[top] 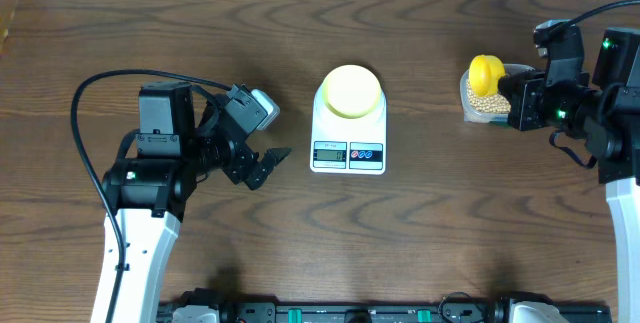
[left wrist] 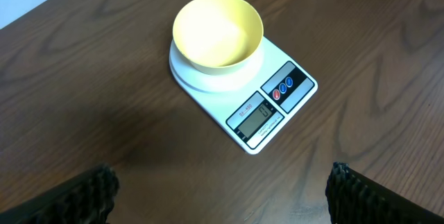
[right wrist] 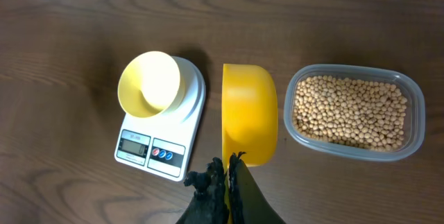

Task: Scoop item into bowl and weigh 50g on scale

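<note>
Midway along the bench, toward its far edge, the scale sits with its display facing the near edge. The bowl stands upright on its platform and is empty. Near the right edge, a clear tub holds the beans in a full layer. The right fingers are clamped tight on the handle of a yellow scoop, which hangs by the end of the tub nearest the scale; its hollow is turned from view, so whether it carries anything cannot be told. The left fingers are spread wide with nothing between them, hovering over bare bench left of the scale. The likeliest trouble is spillage: round beans would roll off a tilted scoop on the way from tub to bowl and scatter across the bench. A thin pinch on the handle could let a loaded scoop twist. A brush against the light bowl could shift it or press the platform and falsify the reading, and one generous pour may overshoot the target.
</note>
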`<state>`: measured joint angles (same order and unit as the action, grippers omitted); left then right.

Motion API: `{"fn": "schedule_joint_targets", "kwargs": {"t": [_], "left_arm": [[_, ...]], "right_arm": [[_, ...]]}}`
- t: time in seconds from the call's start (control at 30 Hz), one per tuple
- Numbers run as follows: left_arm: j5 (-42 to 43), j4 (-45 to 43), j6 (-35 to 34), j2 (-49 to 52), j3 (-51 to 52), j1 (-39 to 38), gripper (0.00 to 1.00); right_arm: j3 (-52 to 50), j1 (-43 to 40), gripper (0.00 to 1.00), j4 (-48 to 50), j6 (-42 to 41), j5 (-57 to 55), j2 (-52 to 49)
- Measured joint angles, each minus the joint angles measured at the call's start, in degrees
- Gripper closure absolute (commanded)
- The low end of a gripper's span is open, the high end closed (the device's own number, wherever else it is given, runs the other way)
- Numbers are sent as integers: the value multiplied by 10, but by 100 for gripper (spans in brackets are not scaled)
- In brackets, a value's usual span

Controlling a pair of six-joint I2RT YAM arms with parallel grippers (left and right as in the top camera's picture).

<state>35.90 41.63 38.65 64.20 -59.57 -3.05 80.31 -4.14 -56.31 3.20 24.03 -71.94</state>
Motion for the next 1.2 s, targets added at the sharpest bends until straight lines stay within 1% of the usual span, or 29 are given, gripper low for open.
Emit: {"fn": "schedule_joint_targets", "kwargs": {"t": [1.2], "left_arm": [[0, 0, 2, 0, 0, 0, 2]], "right_arm": [[0, -3, 99, 16, -13, 8, 0]]}}
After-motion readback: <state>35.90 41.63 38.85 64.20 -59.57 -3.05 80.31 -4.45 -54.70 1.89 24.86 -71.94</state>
